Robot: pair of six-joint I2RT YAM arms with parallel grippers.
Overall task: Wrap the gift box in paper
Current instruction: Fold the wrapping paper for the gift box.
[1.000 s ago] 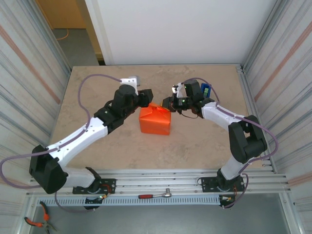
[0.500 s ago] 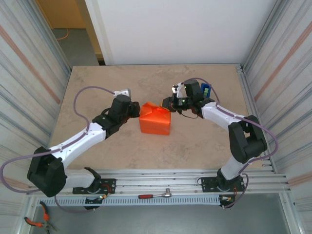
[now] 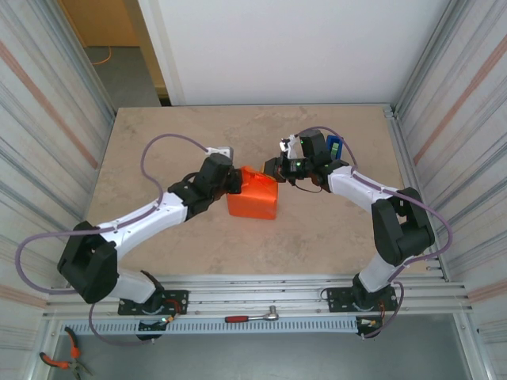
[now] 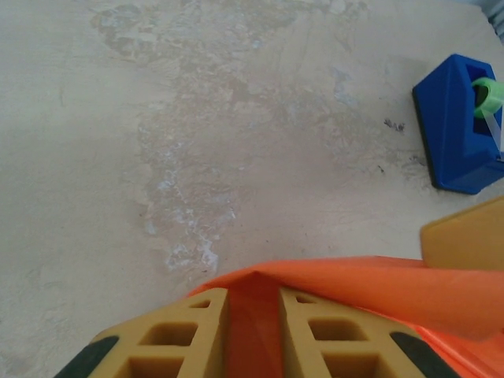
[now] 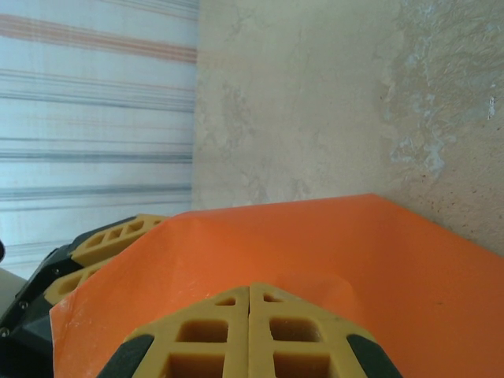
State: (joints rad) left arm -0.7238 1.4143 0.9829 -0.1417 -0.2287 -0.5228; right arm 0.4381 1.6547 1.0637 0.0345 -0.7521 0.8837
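The left tool (image 4: 252,335) is nearly closed: its fingers (image 4: 193,331) stand a narrow slit apart, with a raised fold of the paper (image 4: 370,287) showing between them, at the left edge of the gift box (image 3: 255,202). The right tool (image 5: 249,331) is closed, its pads flat against each other and its tips at the paper on the box's far right corner; whether any paper is caught between them I cannot tell. The box, orange all over, sits near the middle of the counter (image 3: 158,142), between the two tools. A blue tape dispenser (image 4: 457,126) stands on the counter to the far right of the box, apart from it.
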